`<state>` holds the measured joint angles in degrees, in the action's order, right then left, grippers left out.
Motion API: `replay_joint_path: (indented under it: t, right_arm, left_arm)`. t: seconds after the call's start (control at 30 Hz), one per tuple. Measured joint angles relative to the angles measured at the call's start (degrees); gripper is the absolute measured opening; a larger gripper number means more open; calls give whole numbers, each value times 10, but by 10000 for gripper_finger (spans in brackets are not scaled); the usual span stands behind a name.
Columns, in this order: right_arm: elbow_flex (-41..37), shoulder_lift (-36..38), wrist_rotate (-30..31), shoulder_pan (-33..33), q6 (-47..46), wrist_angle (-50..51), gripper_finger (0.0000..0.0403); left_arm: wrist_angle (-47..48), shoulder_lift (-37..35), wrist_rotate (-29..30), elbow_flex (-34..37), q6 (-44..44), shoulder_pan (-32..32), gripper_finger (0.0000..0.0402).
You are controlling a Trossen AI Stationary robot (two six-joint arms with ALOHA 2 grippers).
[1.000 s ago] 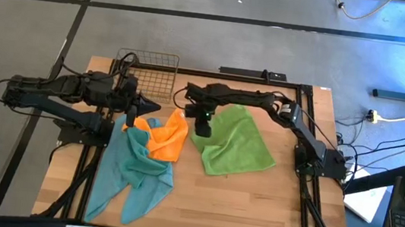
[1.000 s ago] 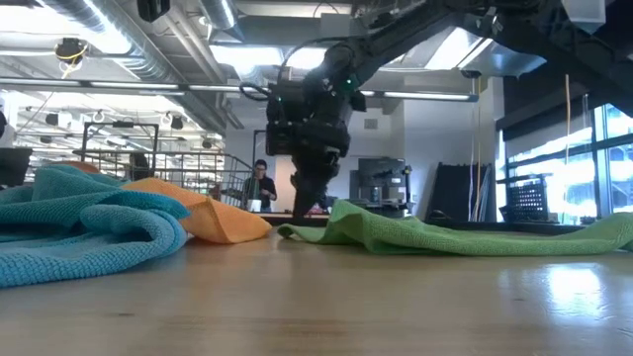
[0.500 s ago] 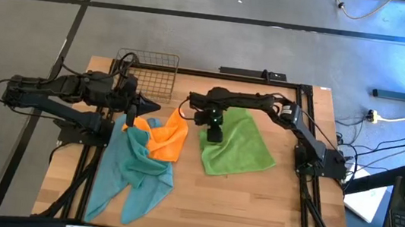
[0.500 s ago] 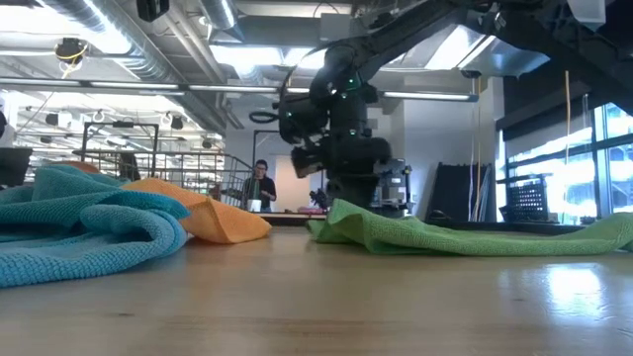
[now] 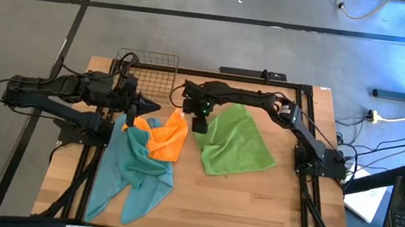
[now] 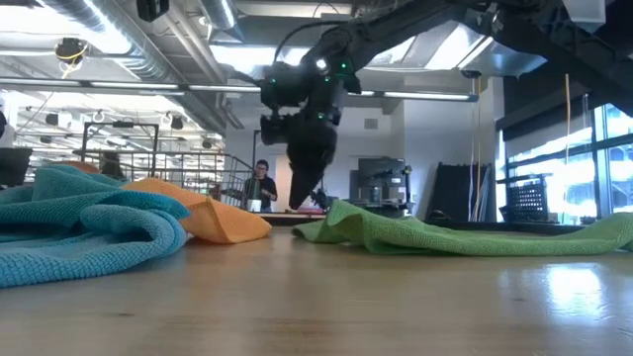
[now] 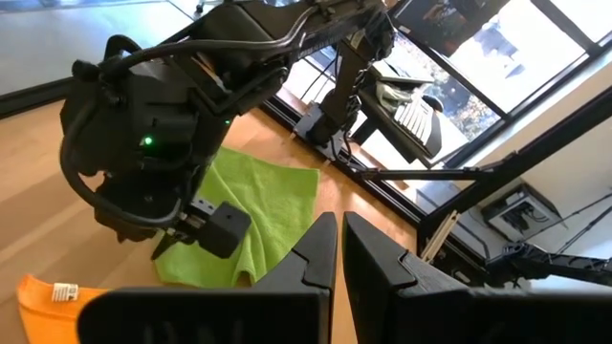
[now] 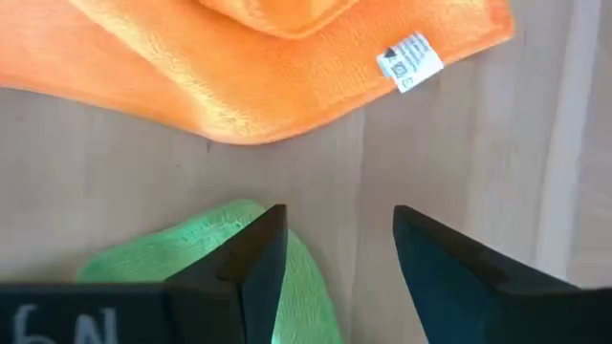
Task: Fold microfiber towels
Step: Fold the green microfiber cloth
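Hovering with jaws apart and empty, right gripper (image 5: 200,124) above lime green towel (image 5: 239,142) corner, orange towel (image 5: 170,136) just beside.

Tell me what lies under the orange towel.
The orange towel lies partly on the teal towels and partly on the wooden table. How far the teal cloth runs beneath it is covered.

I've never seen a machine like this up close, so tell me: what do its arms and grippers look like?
Both arms are dark, jointed and slim, with black cables looping along them. The right arm's wrist housing is bulky and rounded with a small green light. Each gripper, left gripper and right gripper, ends in two flat, dark, tapering fingers.
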<state>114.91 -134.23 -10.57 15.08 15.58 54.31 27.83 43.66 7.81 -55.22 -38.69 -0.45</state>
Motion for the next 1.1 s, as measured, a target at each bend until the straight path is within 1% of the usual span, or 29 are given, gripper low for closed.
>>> replay_joint_path:
  t: [0.13, 0.3, 0.37, 0.43, 0.53, 0.67, 0.77, 0.87, 0.97, 1.1]
  right_arm:
    - [-15, 0, -56, 0, 12, 15, 194]
    - [-20, 0, -132, -3, 12, 94, 194]
    - [-20, 0, -144, -3, 13, 103, 194]
    - [-21, 0, -143, -2, 12, 89, 194]
    - [-32, -7, -146, -2, -5, 34, 194]
    - [-55, -21, -169, -8, -26, 5, 194]
    - [-63, -22, -157, -16, -28, -12, 193]
    - [-65, -21, -118, -21, -16, -44, 193]
    - [-64, -22, -62, -18, -14, -92, 193]
    - [-65, -23, 27, 5, -24, -143, 193]
  left_arm:
    - [-1, -3, 0, 0, -11, 0, 14]
    - [-1, -3, 0, 0, -17, 0, 14]
    - [0, -3, 0, 0, -16, 0, 14]
    - [0, -3, 3, 0, -14, 0, 14]
    - [0, -3, 6, 0, -14, 1, 14]
    - [1, -3, 6, 0, -15, 0, 14]
    - [0, -4, 6, -1, -16, 0, 14]
    - [-1, -6, 6, -1, -17, 0, 14]
    - [0, -6, 6, -1, -25, 0, 14]
    - [0, -6, 2, -1, -33, 0, 14]
